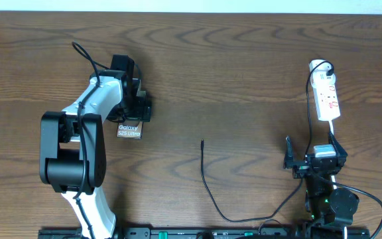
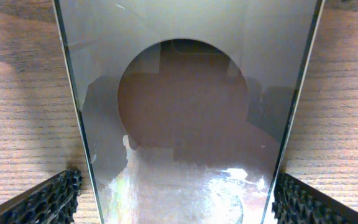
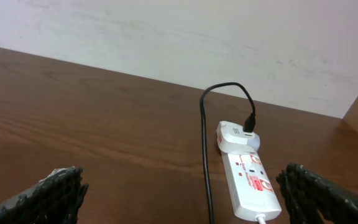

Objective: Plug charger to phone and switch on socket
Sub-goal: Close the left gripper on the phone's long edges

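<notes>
The phone [image 1: 129, 131] lies flat on the table at the left, its "Galaxy S25 Ultra" text showing. My left gripper [image 1: 130, 113] is open and straddles it. In the left wrist view the phone [image 2: 185, 106] fills the frame between the two finger pads [image 2: 176, 202], with a strip of wood showing by the left pad. The charger cable [image 1: 207, 182] lies loose mid-table, its tip [image 1: 202, 141] pointing away from me. The white socket [image 1: 327, 96] lies at the far right. My right gripper [image 1: 312, 149] is open and empty just short of it. In the right wrist view [image 3: 182, 193] the socket [image 3: 248, 180] lies ahead at the right.
A black cable [image 3: 204, 155] runs beside the socket to a black plug [image 3: 248, 121] in a white adapter at its far end. The brown wooden table [image 1: 244, 66] ends at a pale wall behind. The arm bases stand along the near edge.
</notes>
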Motion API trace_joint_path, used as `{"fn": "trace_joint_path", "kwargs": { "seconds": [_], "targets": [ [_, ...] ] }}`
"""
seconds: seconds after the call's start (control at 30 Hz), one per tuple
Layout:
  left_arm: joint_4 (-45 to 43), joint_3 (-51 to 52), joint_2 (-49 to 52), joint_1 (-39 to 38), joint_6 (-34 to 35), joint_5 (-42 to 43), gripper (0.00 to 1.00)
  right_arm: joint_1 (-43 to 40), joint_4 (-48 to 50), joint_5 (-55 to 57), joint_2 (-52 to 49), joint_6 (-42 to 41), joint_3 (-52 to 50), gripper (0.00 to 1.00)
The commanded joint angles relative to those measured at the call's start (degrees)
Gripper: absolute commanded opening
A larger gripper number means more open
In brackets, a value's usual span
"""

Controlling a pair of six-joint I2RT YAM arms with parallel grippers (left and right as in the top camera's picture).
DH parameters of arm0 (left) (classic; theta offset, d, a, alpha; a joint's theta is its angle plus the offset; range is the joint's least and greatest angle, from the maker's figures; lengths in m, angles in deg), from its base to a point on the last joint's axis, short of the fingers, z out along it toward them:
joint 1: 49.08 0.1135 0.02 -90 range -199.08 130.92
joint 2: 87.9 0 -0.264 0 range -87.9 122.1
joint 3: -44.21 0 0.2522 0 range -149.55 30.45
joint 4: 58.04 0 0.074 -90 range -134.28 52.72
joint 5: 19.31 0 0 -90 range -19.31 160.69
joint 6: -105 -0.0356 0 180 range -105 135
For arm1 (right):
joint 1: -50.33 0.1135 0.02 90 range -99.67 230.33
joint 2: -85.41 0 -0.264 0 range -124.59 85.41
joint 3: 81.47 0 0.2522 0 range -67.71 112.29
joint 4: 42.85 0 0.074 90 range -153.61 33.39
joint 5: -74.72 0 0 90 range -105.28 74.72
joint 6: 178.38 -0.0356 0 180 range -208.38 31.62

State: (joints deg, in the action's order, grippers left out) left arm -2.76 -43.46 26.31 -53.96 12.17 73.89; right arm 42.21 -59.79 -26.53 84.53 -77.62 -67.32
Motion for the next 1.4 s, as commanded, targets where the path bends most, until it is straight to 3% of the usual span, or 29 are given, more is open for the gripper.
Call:
{"fn": "trace_joint_path", "kwargs": {
  "seconds": [0.0,1.37],
  "targets": [
    [-0.52,1.81,1.44,-0.02,0.09,-0.85,0.97,0.31,-0.26,0.17,0.17,-0.66,-0.07,0.99],
    [0.59,2.45,1.44,-0.02,0.09,1.29,0.97,0.31,-0.26,0.17,0.17,-0.66,-0.07,0.99]
  ]
}}
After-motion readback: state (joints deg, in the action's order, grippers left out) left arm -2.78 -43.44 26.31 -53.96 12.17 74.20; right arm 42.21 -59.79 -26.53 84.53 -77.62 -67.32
